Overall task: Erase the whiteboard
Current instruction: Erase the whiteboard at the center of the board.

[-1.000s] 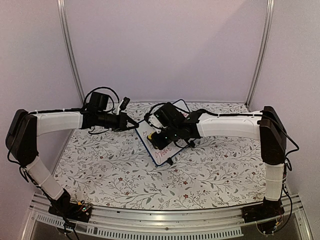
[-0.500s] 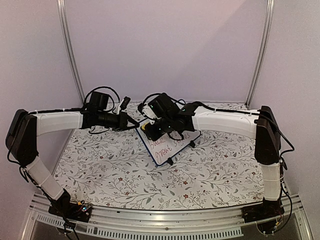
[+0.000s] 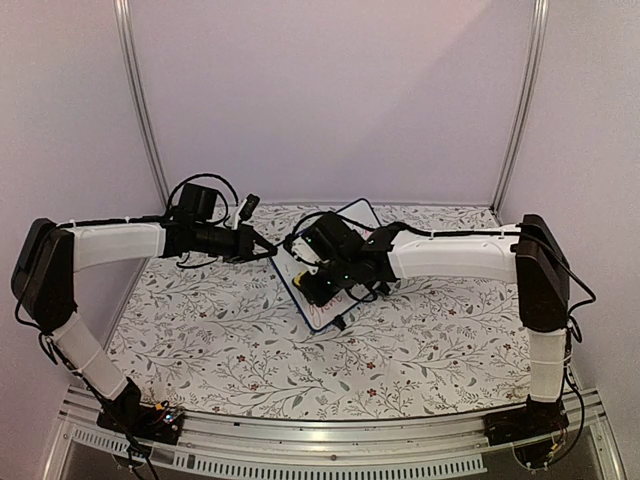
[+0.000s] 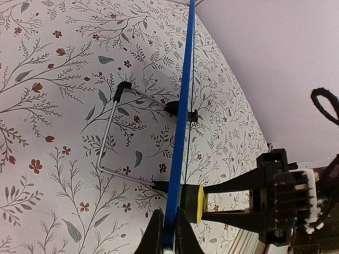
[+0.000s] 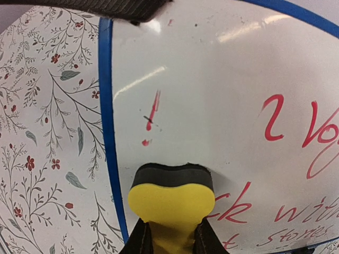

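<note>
The whiteboard [image 3: 316, 314] stands tilted on its wire stand [image 4: 108, 137] at mid table, blue-framed, and the left wrist view sees it edge-on [image 4: 183, 106]. My left gripper [image 4: 169, 233] is shut on its left corner, also seen from above [image 3: 272, 252]. My right gripper [image 5: 170, 241] is shut on a yellow sponge eraser [image 5: 172, 203] whose dark face presses the board [image 5: 212, 79] near its left edge. Red handwriting [image 5: 296, 127] runs to the right of the sponge, and small red marks [image 5: 152, 114] lie above it. From above, the right gripper [image 3: 322, 285] covers much of the board.
A floral cloth [image 3: 230, 340] covers the table. Metal posts [image 3: 140, 100] stand at the back corners against pale walls. Black cables [image 3: 205, 185] loop over the left wrist. A metal rail [image 3: 320, 440] runs along the near edge between the arm bases.
The right gripper carried the sponge up toward the board's upper left, then back down along the left side. The left gripper has not moved.
</note>
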Controlling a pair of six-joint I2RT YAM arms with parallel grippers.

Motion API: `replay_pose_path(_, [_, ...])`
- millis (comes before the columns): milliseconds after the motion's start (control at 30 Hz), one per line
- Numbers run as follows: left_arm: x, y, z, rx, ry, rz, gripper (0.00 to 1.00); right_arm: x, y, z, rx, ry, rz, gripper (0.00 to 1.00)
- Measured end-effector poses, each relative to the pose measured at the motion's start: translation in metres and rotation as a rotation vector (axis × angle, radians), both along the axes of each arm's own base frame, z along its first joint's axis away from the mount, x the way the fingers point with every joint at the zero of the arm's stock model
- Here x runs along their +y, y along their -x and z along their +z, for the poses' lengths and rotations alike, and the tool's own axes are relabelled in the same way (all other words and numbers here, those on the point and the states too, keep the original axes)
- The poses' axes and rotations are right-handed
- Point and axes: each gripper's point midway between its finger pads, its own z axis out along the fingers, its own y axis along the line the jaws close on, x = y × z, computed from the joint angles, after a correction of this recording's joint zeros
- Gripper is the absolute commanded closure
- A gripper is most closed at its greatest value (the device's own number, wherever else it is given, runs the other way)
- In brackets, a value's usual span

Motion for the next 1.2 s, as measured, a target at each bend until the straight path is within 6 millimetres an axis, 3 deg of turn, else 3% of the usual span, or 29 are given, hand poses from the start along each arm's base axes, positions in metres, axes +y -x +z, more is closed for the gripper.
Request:
replay_pose_path(333, [-0.001, 0.0, 0.001, -0.006, 0.005, -0.003, 0.96, 0.0, -0.001, 0.005, 0.0, 0.011, -0.005, 0.8])
replay_pose_path(700, [0.0, -0.002, 0.002, -0.013, 0.004, 0.003, 0.96, 0.025, -0.031, 0.039, -0.094, -0.025, -0.043, 0.8])
replay_pose_path(967, [0.0, -0.002, 0.001, -0.011, 0.001, 0.006, 0.96, 0.025, -0.031, 0.035, -0.099, -0.018, -0.04, 0.8])
replay_pose_path(1200, [0.001, -0.001, 0.0, -0.002, -0.004, 0.006, 0.96, 0.007, -0.013, 0.01, -0.067, 0.02, -0.024, 0.8])
